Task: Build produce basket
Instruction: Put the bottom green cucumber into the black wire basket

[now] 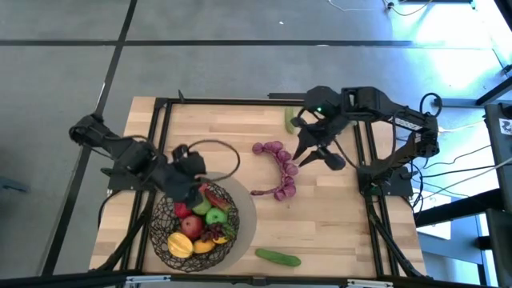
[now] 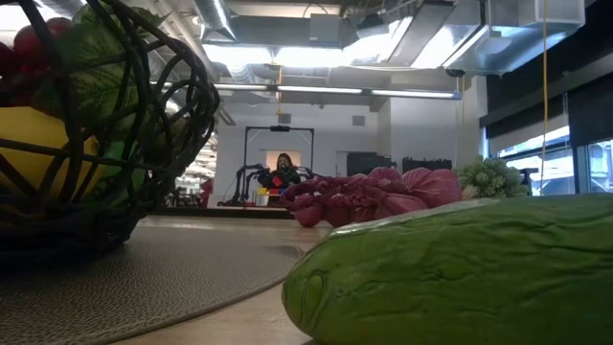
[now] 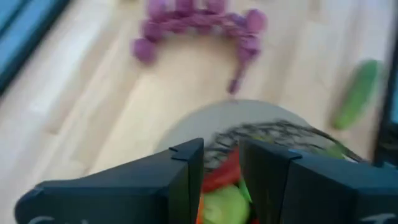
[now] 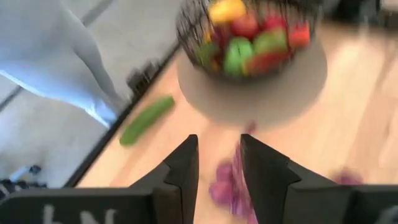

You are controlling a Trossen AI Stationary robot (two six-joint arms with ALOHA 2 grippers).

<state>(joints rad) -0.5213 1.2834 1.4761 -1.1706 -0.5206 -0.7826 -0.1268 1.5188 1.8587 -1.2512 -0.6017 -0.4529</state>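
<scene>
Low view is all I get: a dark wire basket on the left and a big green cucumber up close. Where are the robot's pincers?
Observer: The left pincer hangs right over the round dark wire-mesh basket of toy fruit.
Operator: And the other one?
Observer: The right pincer is above the purple toy onion string, fingers apart, nothing in it.
Operator: Is that cucumber the only one?
Observer: No. The green toy cucumber near you lies at the table's front edge, and a second green cucumber lies at the far edge.
</scene>
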